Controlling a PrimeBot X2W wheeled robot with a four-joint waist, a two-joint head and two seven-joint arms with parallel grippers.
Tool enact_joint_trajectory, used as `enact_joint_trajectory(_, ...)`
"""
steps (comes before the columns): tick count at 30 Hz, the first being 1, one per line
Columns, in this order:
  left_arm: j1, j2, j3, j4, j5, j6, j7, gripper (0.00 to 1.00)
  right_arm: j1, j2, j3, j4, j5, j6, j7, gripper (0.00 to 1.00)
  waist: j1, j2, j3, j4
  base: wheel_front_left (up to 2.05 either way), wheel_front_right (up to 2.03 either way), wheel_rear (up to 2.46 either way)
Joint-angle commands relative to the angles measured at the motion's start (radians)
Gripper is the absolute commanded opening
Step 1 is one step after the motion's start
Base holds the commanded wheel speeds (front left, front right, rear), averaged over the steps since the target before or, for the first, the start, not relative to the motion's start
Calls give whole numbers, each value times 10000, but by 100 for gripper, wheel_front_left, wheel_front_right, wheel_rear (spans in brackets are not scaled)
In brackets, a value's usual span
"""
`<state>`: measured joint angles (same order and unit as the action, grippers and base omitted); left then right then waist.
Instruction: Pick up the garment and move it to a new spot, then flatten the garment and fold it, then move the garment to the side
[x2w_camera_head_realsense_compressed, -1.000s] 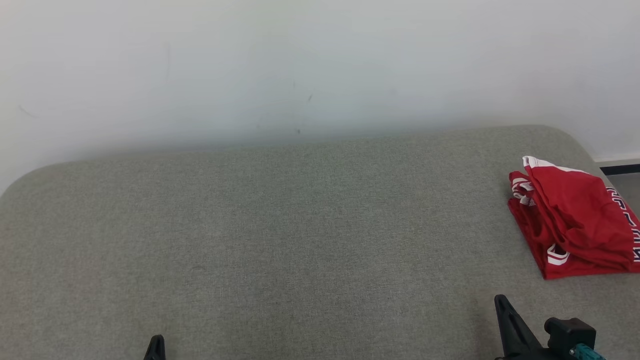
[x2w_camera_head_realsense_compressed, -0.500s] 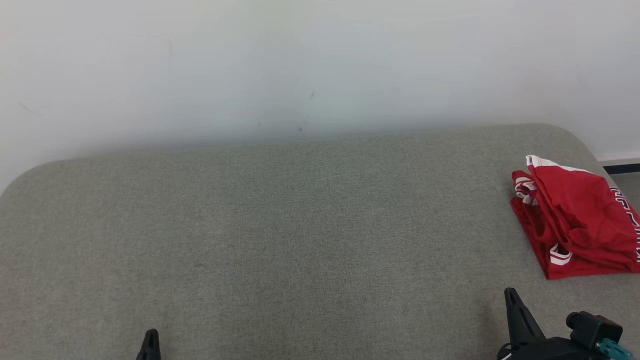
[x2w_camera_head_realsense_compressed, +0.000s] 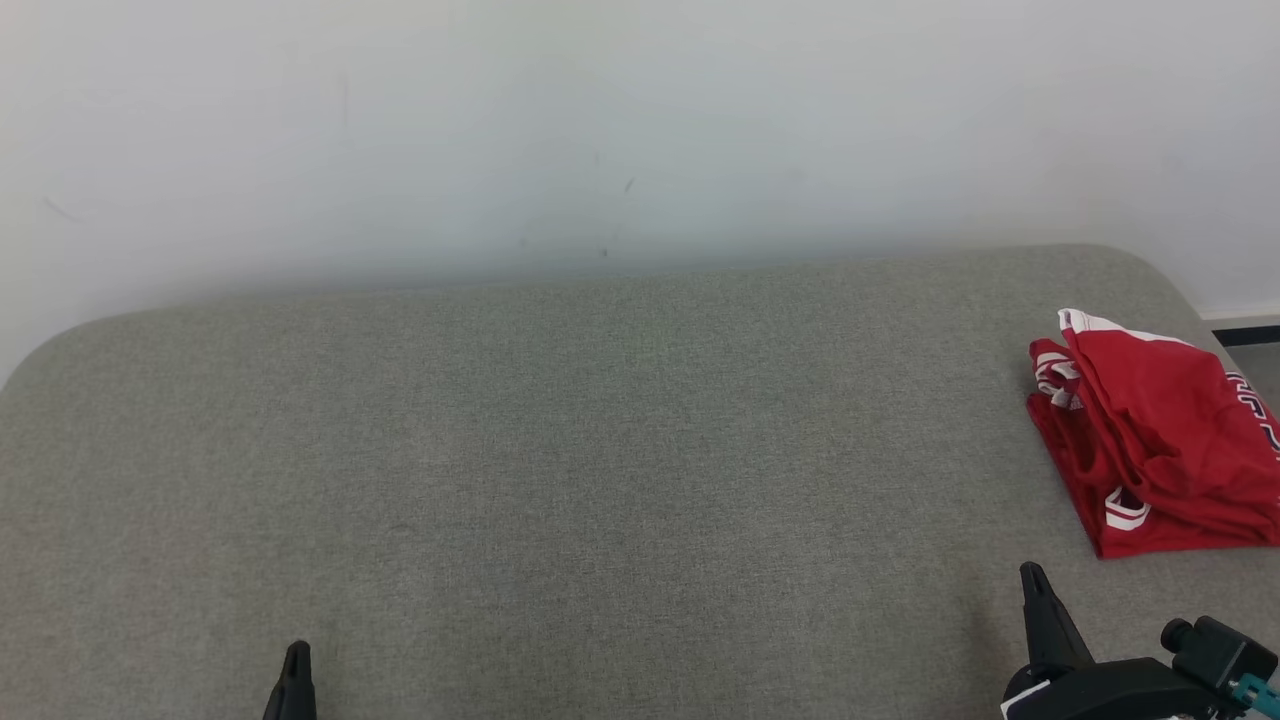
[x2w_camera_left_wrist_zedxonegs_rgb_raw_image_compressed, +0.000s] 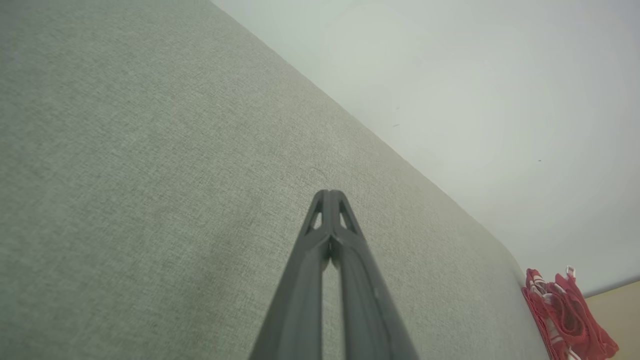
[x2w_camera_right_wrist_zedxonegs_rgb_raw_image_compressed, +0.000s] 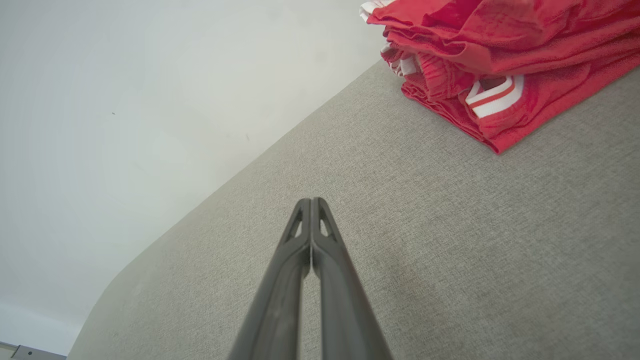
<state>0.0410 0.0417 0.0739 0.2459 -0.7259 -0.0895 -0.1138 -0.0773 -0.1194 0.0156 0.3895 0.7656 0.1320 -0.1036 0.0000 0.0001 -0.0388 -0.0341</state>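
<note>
Garment (x2w_camera_head_realsense_compressed: 1160, 440) folded, red, far right on grey cushion (x2w_camera_head_realsense_compressed: 600, 480), left gripper (x2w_camera_left_wrist_zedxonegs_rgb_raw_image_compressed: 329, 196) and right gripper (x2w_camera_right_wrist_zedxonegs_rgb_raw_image_compressed: 311, 202) pinched together, empty, bottom corners

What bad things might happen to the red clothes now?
The garment lies at the right edge of the pad, so a nudge might push it off. Its folds look loose; pinching one layer might undo them. The right gripper and left gripper are both shut, so neither can grab until it opens.
</note>
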Motion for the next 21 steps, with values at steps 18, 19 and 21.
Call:
enact_joint_trajectory(18,-620,66,136,-106,-2404,-147,600,0,-268,175,-389,-511,2304,-9,598,0,0,-1,78,64,0,0,0)
enact_joint_trajectory(19,-641,66,141,-105,-2528,-154,628,0,-270,184,-406,-527,2407,-10,618,0,0,-1,83,68,0,0,0)
enact_joint_trajectory(21,-678,68,151,-103,-2739,-160,690,0,-276,204,-439,-566,2628,-10,679,0,0,-1,92,75,0,0,0)
